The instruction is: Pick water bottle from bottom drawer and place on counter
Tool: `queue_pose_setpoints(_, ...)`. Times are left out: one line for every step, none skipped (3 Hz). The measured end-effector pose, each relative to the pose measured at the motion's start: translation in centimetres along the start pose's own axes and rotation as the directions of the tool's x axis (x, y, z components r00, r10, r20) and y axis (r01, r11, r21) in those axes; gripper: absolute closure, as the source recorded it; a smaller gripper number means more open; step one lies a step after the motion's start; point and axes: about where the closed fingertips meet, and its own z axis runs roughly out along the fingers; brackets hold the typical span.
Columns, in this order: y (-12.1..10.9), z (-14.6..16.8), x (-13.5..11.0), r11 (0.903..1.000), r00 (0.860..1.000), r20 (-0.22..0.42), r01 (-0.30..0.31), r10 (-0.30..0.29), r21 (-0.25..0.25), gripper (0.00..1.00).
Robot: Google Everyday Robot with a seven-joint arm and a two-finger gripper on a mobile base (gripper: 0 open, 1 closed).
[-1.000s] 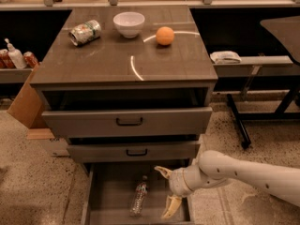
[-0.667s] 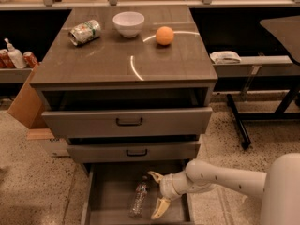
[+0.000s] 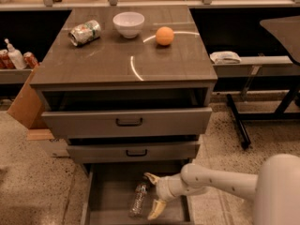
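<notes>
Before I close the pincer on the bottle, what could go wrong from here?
The open pincer sits in the bottom drawer beside the water bottle, its fingers spread roughly along the bottle's length; closing may catch the ends and squirt it away. The middle drawer juts out just above, so lifting straight up could strike it. On the counter, the can, bowl and orange crowd the back.

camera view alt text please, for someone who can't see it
A robot's open hand reaches into the pulled-out bottom drawer, close beside a water bottle lying there. On the counter above sit a crushed can, a white bowl and an orange.
</notes>
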Motion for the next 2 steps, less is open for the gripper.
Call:
queue_pose_setpoints(-0.9, 2.8, 1.2, 0.9981, 0.998, -0.003, 0.06, -0.06, 0.012, 0.0)
queue_pose_setpoints(-2.2, 5.3, 2.0, 0.9915, 0.992, -0.018, 0.128, -0.127, 0.026, 0.0)
